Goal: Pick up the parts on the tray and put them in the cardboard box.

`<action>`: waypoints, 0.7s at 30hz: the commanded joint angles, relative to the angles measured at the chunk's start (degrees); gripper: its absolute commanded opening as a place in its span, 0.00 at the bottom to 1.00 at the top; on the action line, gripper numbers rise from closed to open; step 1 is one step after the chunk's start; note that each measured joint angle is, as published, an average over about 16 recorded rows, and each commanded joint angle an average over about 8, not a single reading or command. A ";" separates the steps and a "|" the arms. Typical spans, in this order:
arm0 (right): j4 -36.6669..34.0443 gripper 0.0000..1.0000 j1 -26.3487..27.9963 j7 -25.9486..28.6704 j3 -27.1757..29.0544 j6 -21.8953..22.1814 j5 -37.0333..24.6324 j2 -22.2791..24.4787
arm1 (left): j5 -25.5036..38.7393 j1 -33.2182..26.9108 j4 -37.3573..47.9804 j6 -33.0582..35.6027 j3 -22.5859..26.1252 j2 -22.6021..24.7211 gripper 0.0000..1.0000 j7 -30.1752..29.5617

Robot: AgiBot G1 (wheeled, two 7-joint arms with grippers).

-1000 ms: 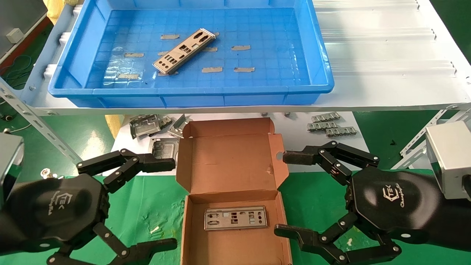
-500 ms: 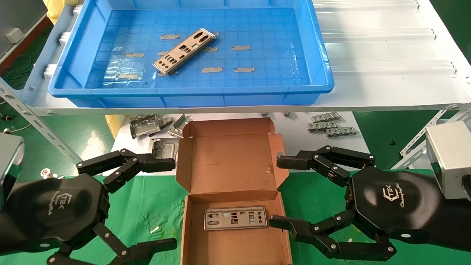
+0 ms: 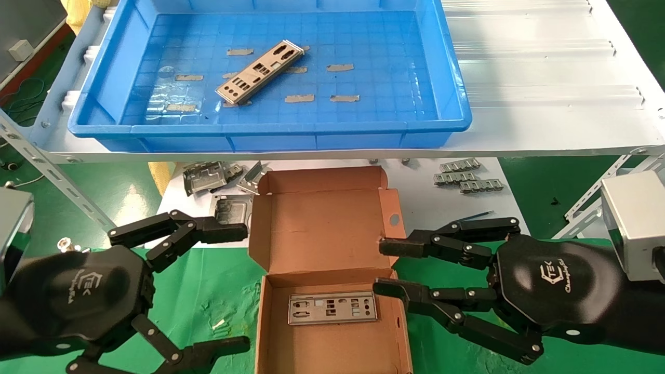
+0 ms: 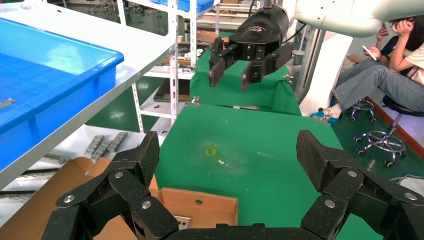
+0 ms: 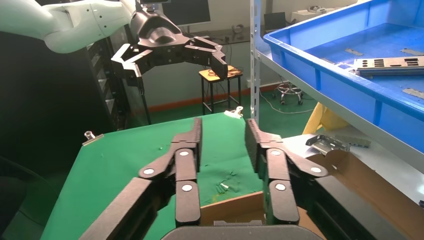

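One punched silver part (image 3: 260, 72) lies slanted on the floor of the blue tray (image 3: 270, 136) on the upper shelf; it also shows as the plate (image 5: 387, 65) in the right wrist view. A second part (image 3: 332, 307) lies flat inside the open cardboard box (image 3: 322, 228) on the green cloth. My right gripper (image 3: 384, 267) hangs at the box's right wall, open but narrowed, holding nothing; in its wrist view the gripper (image 5: 223, 132) has bare cloth between the fingers. My left gripper (image 3: 240, 287) stands wide open and empty left of the box.
Bent metal brackets (image 3: 208, 176) lie behind the box on the left, and ridged clips (image 3: 467, 176) on the right, on the white lower board. The shelf's front edge (image 3: 519, 150) overhangs them. Green cloth (image 3: 208, 296) surrounds the box.
The right gripper's fingers have drawn much closer together and its tips have shifted left over the box's right wall. The left gripper and both parts have not moved.
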 commanded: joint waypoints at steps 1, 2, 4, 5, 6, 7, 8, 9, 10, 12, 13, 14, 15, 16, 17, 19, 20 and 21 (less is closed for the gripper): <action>0.00 0.00 0.00 0.00 0.00 0.00 0.00 0.00 | 0.00 0.01 0.00 0.00 0.00 -0.01 1.00 -0.01; 0.00 0.00 0.00 0.00 0.00 0.00 0.00 0.00 | 0.00 0.01 0.00 0.00 0.00 -0.01 1.00 -0.01; 0.00 0.00 0.00 0.00 0.00 0.00 0.00 0.00 | -0.04 -0.04 -0.03 0.00 -0.03 0.02 1.00 0.02; 0.00 0.00 0.00 0.00 0.00 0.00 0.00 0.00 | -0.09 -0.10 -0.05 0.00 -0.05 0.07 1.00 0.04; 0.00 0.00 0.00 0.00 0.00 0.00 0.00 0.00 | -0.14 -0.22 -0.09 0.06 -0.05 0.13 1.00 0.03; 0.00 0.00 0.00 0.00 0.00 0.00 0.00 0.00 | -0.13 -0.47 -0.15 0.13 -0.03 0.19 1.00 -0.02; 0.00 0.00 0.00 0.00 0.00 0.00 0.00 0.00 | 0.00 -0.90 -0.24 0.13 0.02 0.31 1.00 -0.07; 0.00 0.00 0.00 0.00 0.00 0.00 0.00 0.00 | 0.21 -1.49 -0.30 0.06 0.08 0.50 1.00 -0.14; 0.00 0.00 0.00 0.00 0.00 0.00 0.00 0.00 | 0.55 -2.20 -0.37 -0.07 0.17 0.70 1.00 -0.22; 0.00 0.00 0.00 0.00 0.00 0.00 0.00 0.00 | 1.72 -4.07 -0.49 -0.58 0.44 1.17 1.00 -0.38; 0.00 0.00 0.00 0.00 0.00 0.00 0.00 0.00 | 2.49 -5.19 -0.49 -0.95 0.62 1.44 1.00 -0.51; 0.00 0.00 0.00 0.00 0.00 0.00 0.00 0.00 | 3.43 -6.47 -0.41 -1.45 0.82 1.77 1.00 -0.66; 0.00 0.00 0.00 0.00 0.00 0.00 0.00 0.00 | 4.44 -7.81 -0.25 -2.02 1.06 2.16 1.00 -0.82; 0.00 0.00 0.00 0.00 0.00 0.00 0.00 0.00 | 5.48 -9.16 0.02 -2.56 1.33 2.55 1.00 -1.02; 0.00 0.00 0.00 0.00 0.00 0.00 0.00 0.00 | 6.65 -10.60 0.45 -3.14 1.66 3.01 1.00 -1.27; 0.00 0.00 0.00 0.00 0.00 0.00 0.00 0.00 | 9.03 -13.65 1.75 -4.20 2.49 4.19 1.00 -1.87; 0.00 0.00 0.00 0.00 0.00 0.00 0.00 0.00 | 10.29 -15.31 2.68 -4.67 3.00 4.93 1.00 -2.18; 0.00 0.00 0.00 0.00 0.00 0.00 0.00 0.00 | 11.58 -17.01 3.76 -5.09 3.54 5.75 1.00 -2.43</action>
